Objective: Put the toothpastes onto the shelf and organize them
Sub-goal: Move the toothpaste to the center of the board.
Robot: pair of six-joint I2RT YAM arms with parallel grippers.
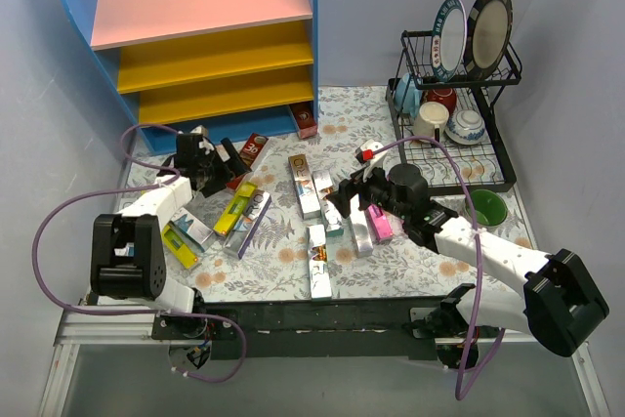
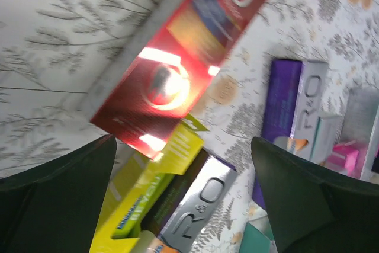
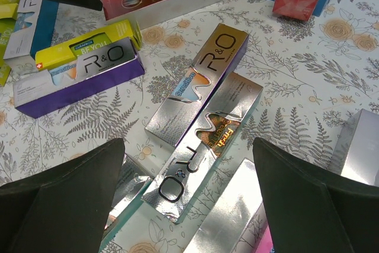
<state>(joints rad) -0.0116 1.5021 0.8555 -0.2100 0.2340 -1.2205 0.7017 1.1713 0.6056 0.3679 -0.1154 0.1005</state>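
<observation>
The shelf [image 1: 195, 7] stands at the back left, its pink and yellow boards bare. Several toothpastes lie scattered on the floral cloth: a dark red box [image 1: 252, 150], a yellow one [image 1: 237, 207], silver ones [image 1: 306, 187] and a magenta one [image 1: 381, 225]. My left gripper [image 1: 227, 165] hovers open above the dark red box [image 2: 177, 57] and the yellow box [image 2: 142, 199], holding nothing. My right gripper [image 1: 344, 198] hovers open over a silver R&O box [image 3: 201, 152], its fingers [image 3: 71, 199] clear of it.
A black wire dish rack [image 1: 459, 104] with plates and cups stands at the back right, a green bowl [image 1: 485, 207] in front of it. Another dark red box [image 1: 305, 121] lies on the shelf's bottom board. Purple cables loop beside both arms.
</observation>
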